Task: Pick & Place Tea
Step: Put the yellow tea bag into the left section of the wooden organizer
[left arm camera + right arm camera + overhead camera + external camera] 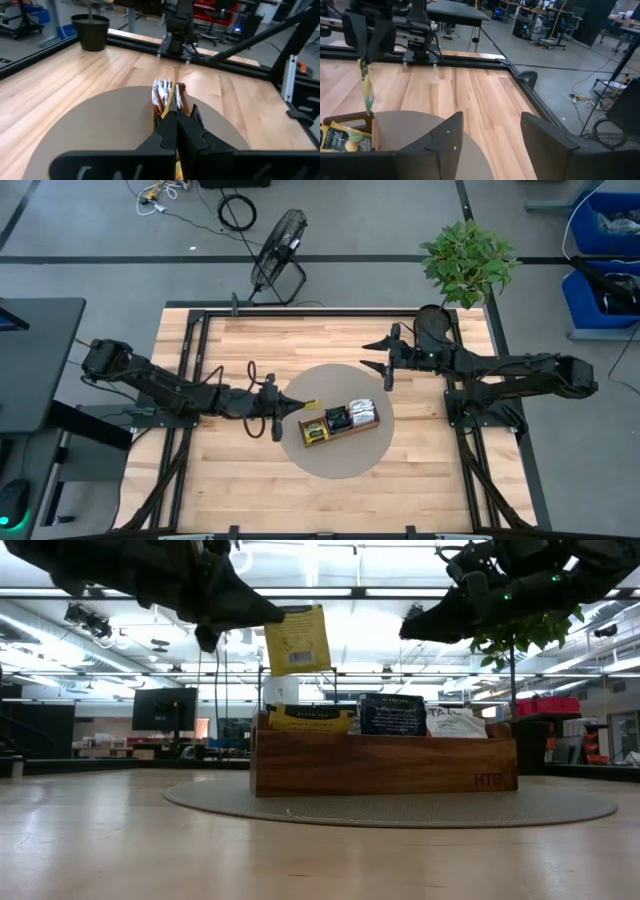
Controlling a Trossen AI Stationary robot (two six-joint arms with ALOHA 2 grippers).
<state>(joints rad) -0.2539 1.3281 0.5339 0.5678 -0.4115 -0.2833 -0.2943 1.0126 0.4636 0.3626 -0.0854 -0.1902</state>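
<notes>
A brown wooden tray (341, 436) stands on a round grey mat (300, 455) mid-table. It holds tea sachets standing on edge: yellow (312, 718), dark (392, 713) and white (455, 720). My left gripper (277, 414) reaches in from the table's left and is shut on a yellow tea sachet (297, 640), which hangs above the tray's left end. In the right wrist view this sachet (366, 87) shows nearly edge-on. My right gripper (386, 357) hovers open over the far part of the table, beyond the mat, with nothing between its fingers (451, 135). My left gripper pinches the yellow sachet between its two fingers by the upper corner on the gripper's side (272, 622). The fingers come nearly level from the table's left. The sachet hangs upright below and ahead of the fingertips, clear of the tray; it shows edge-on (173, 106) between the shut fingers.
A black plant pot (432, 320) stands at the table's far right corner, close to my right arm. A black frame (200, 320) runs round the table edges. Bare wood (250, 490) lies on the near side of the mat.
</notes>
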